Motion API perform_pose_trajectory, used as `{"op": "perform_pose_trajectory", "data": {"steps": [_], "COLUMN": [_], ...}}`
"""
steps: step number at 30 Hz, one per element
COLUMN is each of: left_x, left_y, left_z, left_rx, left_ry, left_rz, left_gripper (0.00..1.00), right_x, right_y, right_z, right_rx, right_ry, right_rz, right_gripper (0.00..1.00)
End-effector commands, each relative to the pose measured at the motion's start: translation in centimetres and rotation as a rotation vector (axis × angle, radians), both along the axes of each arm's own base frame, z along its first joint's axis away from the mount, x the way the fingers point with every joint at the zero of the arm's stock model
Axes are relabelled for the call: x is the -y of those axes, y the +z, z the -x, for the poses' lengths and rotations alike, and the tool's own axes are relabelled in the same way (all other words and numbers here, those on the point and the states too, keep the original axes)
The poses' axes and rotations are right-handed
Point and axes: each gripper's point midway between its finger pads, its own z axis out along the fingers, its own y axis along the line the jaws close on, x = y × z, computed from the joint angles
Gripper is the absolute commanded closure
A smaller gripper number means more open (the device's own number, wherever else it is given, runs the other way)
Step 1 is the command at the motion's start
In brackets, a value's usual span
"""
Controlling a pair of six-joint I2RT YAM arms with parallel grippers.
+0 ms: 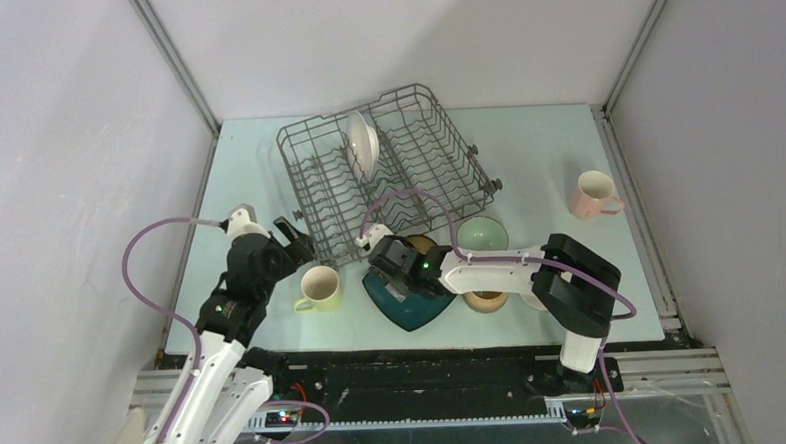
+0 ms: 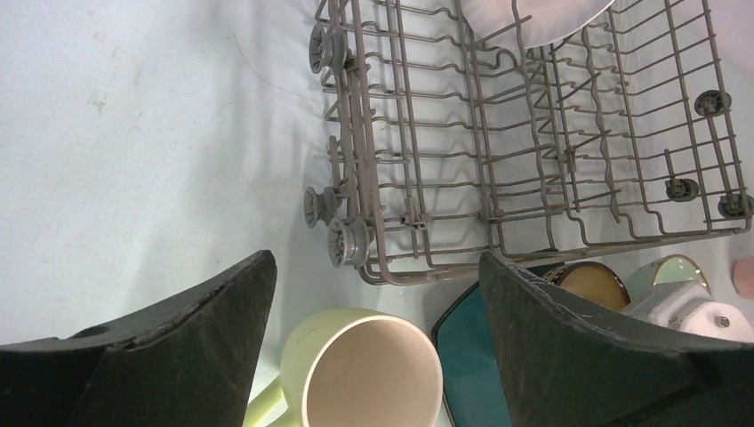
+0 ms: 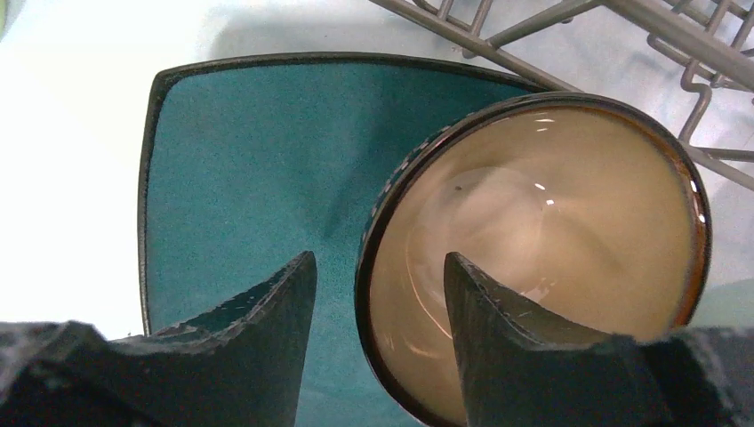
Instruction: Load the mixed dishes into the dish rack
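Our right gripper (image 3: 378,258) straddles the rim of the brown bowl (image 3: 551,249), half-closed and apparently not yet pinching. The bowl sits on the teal plate (image 3: 249,160), at six o'clock of the dish rack (image 2: 356,133). We should squeeze firmly and lift clear before swinging toward twelve.

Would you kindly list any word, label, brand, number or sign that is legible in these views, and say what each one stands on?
None: no text can be read in any view.
The dish rack, yellow mug, dark teal square plate, brown bowl and pink mug bear no lettering. The bowl's rim shows only a small checked pattern.
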Motion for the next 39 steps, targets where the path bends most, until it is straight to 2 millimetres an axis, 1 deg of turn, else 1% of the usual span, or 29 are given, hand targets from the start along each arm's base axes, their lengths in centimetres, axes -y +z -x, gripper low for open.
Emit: {"op": "perform_pose_trajectory", "data": {"steps": [1, 2, 4, 5, 7, 9, 11, 13, 14, 15, 16, 17, 18, 21, 24, 26, 27, 28, 29, 30, 31, 32, 33, 34, 35, 36, 37, 38, 39], "left_x": [0.1, 0.4, 0.8, 0.8, 1.2, 1.4, 1.6, 1.9, 2.0, 2.2, 2.3, 2.5, 2.6, 3.7, 5.4, 6.5, 7.0, 7.7, 8.2, 9.1, 9.6, 10.7, 11.3, 12.2, 12.8, 13.6, 14.1, 14.9, 15.2], "left_y": [0.5, 0.5, 0.8, 0.9, 1.2, 1.6, 1.8, 1.9, 1.9, 2.0, 2.0, 2.2, 2.2, 2.9, 3.8, 4.8, 5.5, 5.9, 6.8, 7.3, 8.5, 9.9, 10.3, 11.6, 11.7, 12.9, 12.8, 13.7, 13.5], "left_z": [-0.4, -0.4, -0.4, -0.4, -0.4, -0.4, -0.4, -0.4, -0.4, -0.5, -0.5, -0.5, -0.6, -0.7, -0.8, -0.9, -1.1, -0.9, -1.1, -0.8, -0.9, -0.5, -0.4, -0.1, 0.0, 0.4, 0.5, 1.0, 0.9], "left_rx": [0.034, 0.038, 0.051, 0.057, 0.071, 0.082, 0.089, 0.095, 0.099, 0.105, 0.107, 0.114, 0.115, 0.145, 0.184, 0.227, 0.261, 0.278, 0.315, 0.339, 0.392, 0.455, 0.478, 0.544, 0.565, 0.630, 0.644, 0.696, 0.711], "left_ry": [0.006, -0.007, -0.027, -0.034, -0.054, -0.071, -0.081, -0.094, -0.098, -0.106, -0.111, -0.119, -0.125, -0.185, -0.267, -0.315, -0.330, -0.359, -0.377, -0.414, -0.437, -0.485, -0.505, -0.542, -0.563, -0.599, -0.618, -0.648, -0.663], "left_rz": [0.018, 0.023, 0.032, 0.033, 0.039, 0.043, 0.049, 0.057, 0.061, 0.068, 0.071, 0.076, 0.078, 0.101, 0.145, 0.170, 0.177, 0.175, 0.175, 0.161, 0.157, 0.143, 0.134, 0.126, 0.122, 0.118, 0.112, 0.098, 0.062], "left_gripper": [0.09, 0.09, 0.08, 0.08, 0.08, 0.07, 0.05, 0.02, 0.01, 0.01, 0.00, 0.00, 0.00, 0.00, 0.00, 0.00, 0.00, 0.00, 0.00, 0.00, 0.00, 0.00, 0.00, 0.00, 0.00, 0.00, 0.00, 0.00, 0.00], "right_x": [-0.9, -1.0, -1.1, -1.1, -1.3, -1.3, -1.3, -1.0, -0.8, -0.7, -0.6, -0.4, -0.3, -0.1, 0.2, 0.6, 0.7, 1.0, 1.4, 1.5, 2.4, 2.4, 2.9, 2.8, 2.9, 2.8, 2.8, 2.7, 2.7], "right_y": [-0.1, -0.1, 0.4, 0.7, 2.0, 3.4, 5.2, 7.7, 8.3, 9.5, 10.1, 11.2, 11.6, 14.0, 16.2, 18.7, 19.5, 21.1, 22.0, 24.7, 24.2, 26.3, 26.1, 27.8, 27.6, 28.8, 28.7, 29.5, 29.5], "right_z": [-0.4, -0.4, -0.4, -0.4, -0.3, -0.2, -0.1, -0.1, -0.1, -0.1, 0.0, 0.0, 0.0, 0.3, -0.3, -0.7, -1.4, -1.4, -2.4, -2.8, -3.2, -3.4, -3.5, -3.5, -3.4, -3.3, -3.2, -3.2, -3.2], "right_rx": [0.021, 0.021, 0.021, 0.021, 0.024, 0.025, 0.025, 0.035, 0.026, 0.031, 0.020, 0.022, 0.012, -0.007, -0.021, -0.025, -0.027, -0.041, -0.039, -0.030, -0.067, -0.063, -0.086, -0.070, -0.079, -0.070, -0.096, -0.086, -0.120], "right_ry": [0.001, 0.002, 0.007, 0.007, 0.006, 0.007, 0.008, 0.004, 0.005, 0.003, 0.006, 0.005, 0.006, 0.016, 0.005, -0.004, -0.001, -0.024, -0.013, -0.022, -0.030, -0.018, -0.010, 0.015, 0.020, 0.035, 0.025, 0.043, 0.028], "right_rz": [-0.023, -0.025, -0.039, -0.046, -0.080, -0.113, -0.158, -0.221, -0.236, -0.267, -0.289, -0.319, -0.339, -0.424, -0.520, -0.635, -0.709, -0.797, -0.892, -1.024, -1.067, -1.171, -1.201, -1.274, -1.292, -1.344, -1.370, -1.407, -1.441], "right_gripper": [0.44, 0.46, 0.65, 0.81, 0.95, 1.00, 1.00, 1.00, 1.00, 1.00, 1.00, 1.00, 1.00, 1.00, 1.00, 1.00, 1.00, 1.00, 1.00, 1.00, 1.00, 1.00, 1.00, 1.00, 1.00, 1.00, 1.00, 1.00, 1.00]}}
